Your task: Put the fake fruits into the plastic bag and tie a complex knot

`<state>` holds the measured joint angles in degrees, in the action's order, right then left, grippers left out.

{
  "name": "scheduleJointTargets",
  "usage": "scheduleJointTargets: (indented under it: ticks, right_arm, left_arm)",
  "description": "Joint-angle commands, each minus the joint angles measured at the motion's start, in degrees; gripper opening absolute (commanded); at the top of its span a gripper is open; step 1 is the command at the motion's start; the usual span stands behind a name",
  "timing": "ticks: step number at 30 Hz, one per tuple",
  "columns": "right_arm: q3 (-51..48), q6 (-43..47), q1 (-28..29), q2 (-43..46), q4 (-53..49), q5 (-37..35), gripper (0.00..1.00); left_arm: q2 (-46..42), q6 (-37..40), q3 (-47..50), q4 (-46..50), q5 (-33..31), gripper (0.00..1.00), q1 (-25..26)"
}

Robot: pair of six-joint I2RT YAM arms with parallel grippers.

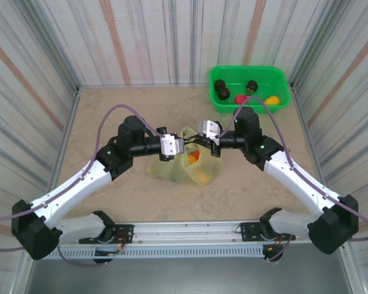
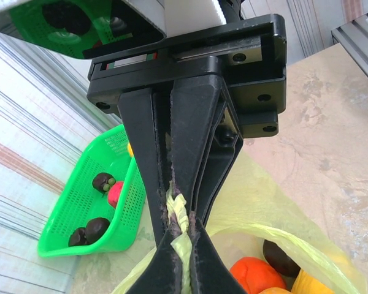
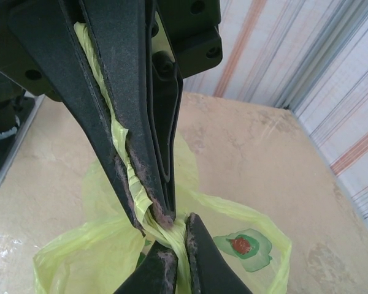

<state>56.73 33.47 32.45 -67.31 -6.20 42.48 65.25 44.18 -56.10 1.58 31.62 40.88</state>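
The pale yellow-green plastic bag (image 1: 183, 166) stands mid-table, with an orange (image 1: 194, 158) and a yellow fruit (image 1: 202, 177) among the fake fruits inside. My left gripper (image 1: 180, 147) and right gripper (image 1: 197, 139) meet tip to tip above it. In the left wrist view, the left gripper (image 2: 178, 211) is shut on a twisted handle strand (image 2: 180, 205). An orange (image 2: 256, 272) and a dark fruit (image 2: 281, 257) lie in the bag's open mouth. My right gripper (image 3: 152, 217) is shut on a handle strand (image 3: 119, 144). The bag's avocado print (image 3: 242, 248) faces the right wrist camera.
The bright green basket (image 1: 281, 78) stands at the back right, holding dark fruits (image 1: 221, 89), a pink one (image 1: 240, 98) and a yellow one (image 1: 272, 99). The basket (image 2: 67, 208) also shows left of the left fingers. Striped walls enclose the table.
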Motion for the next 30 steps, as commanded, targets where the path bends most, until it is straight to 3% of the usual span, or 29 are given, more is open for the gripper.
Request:
scheduleJointTargets:
  ticks: [1,18,22,26,30]
  right_arm:
    - [-0.7,0.05,0.15,-0.01,2.15,1.12,0.1]
    - [-1.91,-4.2,0.33,-2.06,6.72,4.96,0.2]
    - [-1.91,-4.47,0.34,-2.56,7.23,5.23,0.16]
    - [-1.77,-4.73,0.25,-2.56,8.29,5.08,0.0]
    - [-1.75,-4.36,-0.35,-2.23,8.66,4.14,0.0]
  left_arm:
    - [0.23,-1.83,0.37,-0.68,3.41,0.0,-0.34]
    - [0.22,-5.04,1.76,-3.17,6.13,0.0,-2.22]
    - [0.32,-5.61,1.78,-3.52,6.91,0.0,-2.21]
    - [0.66,-5.67,1.6,-2.52,7.26,0.0,-2.21]
    - [-0.08,-5.7,1.81,-1.83,6.88,0.06,-2.21]
